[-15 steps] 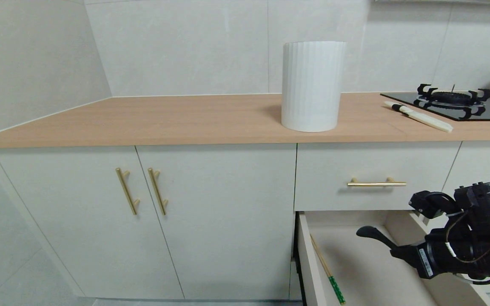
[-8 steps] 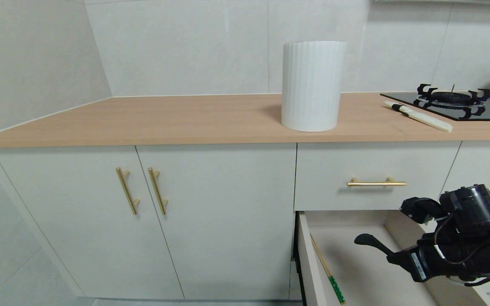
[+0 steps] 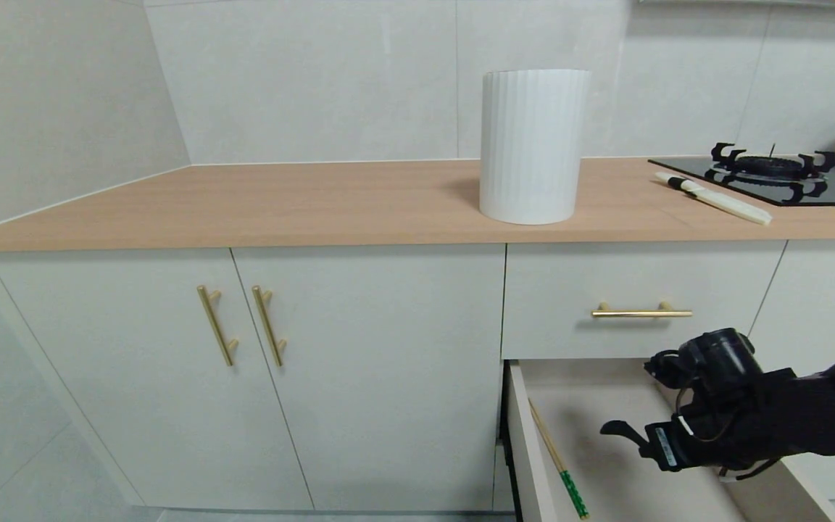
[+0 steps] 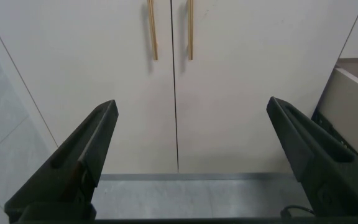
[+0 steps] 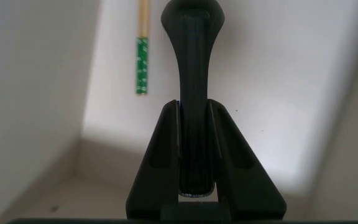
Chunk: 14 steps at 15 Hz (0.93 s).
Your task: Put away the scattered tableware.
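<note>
Two pieces sit in or over the open drawer [image 3: 526, 435] in the head view: a pair of chopsticks [image 3: 555, 460] with a green band lying along the drawer's left wall, and a black-handled utensil [image 3: 619, 429] pinched in the right gripper [image 3: 660, 442] above the drawer floor. Its working end is in view, a rounded bowl, so I can tell it is a spoon. On the countertop [image 3: 316, 203] a pale knife [image 3: 715, 199] with a dark handle lies just beside the hob [image 3: 773, 177], and a tall white ribbed canister [image 3: 531, 145] stands upright; what it holds cannot be seen. The knife looks stiff and light, and it is probably safest taken by the dark handle, not the blade.

From the left wrist, the left gripper [image 4: 191, 109] has its fingers spread wide with nothing between them, facing the closed cabinet doors [image 4: 241, 81] and their gold handles [image 4: 152, 31].

From the right wrist, the right gripper [image 5: 194, 149] is pressed onto the spoon's handle [image 5: 191, 50], and the wider bowl end sticks out past the fingertips. The handle looks rigid, smooth and light — likely to swivel in a narrow pinch. Below it is the bare drawer floor [image 5: 278, 93], with the chopsticks [image 5: 142, 56] off to one side, well apart from the handle.
</note>
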{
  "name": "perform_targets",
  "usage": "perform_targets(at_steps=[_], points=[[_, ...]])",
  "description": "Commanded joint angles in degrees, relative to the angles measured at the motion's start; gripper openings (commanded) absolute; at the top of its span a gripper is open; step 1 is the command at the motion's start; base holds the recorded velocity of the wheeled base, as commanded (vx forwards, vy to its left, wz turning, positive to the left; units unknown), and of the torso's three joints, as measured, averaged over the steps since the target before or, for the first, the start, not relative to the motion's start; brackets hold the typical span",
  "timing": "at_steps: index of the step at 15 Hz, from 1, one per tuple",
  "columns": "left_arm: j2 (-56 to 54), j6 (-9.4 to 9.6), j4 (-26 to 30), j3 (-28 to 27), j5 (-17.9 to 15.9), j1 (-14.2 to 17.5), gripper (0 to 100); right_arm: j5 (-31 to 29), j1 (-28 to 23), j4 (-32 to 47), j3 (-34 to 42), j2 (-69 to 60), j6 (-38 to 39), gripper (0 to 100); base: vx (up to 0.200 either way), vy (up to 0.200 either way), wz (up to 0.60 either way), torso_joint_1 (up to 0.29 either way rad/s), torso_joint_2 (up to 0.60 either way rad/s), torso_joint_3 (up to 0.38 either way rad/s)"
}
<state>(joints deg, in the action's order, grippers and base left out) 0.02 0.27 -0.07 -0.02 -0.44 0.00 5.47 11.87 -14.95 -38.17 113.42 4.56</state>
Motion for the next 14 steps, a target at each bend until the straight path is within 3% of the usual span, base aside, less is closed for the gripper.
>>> perform_targets(at_steps=[1, 5, 8, 14], points=[[0.0, 0.0, 0.0, 0.0, 0.0, 0.0, 100, 0.0, -0.2, 0.0, -2.3, 7.7, 0.3, 0, 0.0, 0.0, 0.0, 0.0, 0.0, 0.0], [0.0, 0.0, 0.0, 0.0, 0.0, 0.0, 100, -2.0, -0.5, 0.0, -5.9, 13.9, 0.2, 0, 0.0, 0.0, 0.0, 0.0, 0.0, 0.0], [0.0, 0.0, 0.0, 0.0, 0.0, 0.0, 100, -7.9, -0.4, 0.1, -7.0, 17.2, 0.2, 0, 0.0, 0.0, 0.0, 0.0, 0.0, 0.0], [0.0, 0.0, 0.0, 0.0, 0.0, 0.0, 100, -7.8, -0.4, 0.1, -7.1, 17.3, 0.2, 0, 0.0, 0.0, 0.0, 0.0, 0.0, 0.0]])
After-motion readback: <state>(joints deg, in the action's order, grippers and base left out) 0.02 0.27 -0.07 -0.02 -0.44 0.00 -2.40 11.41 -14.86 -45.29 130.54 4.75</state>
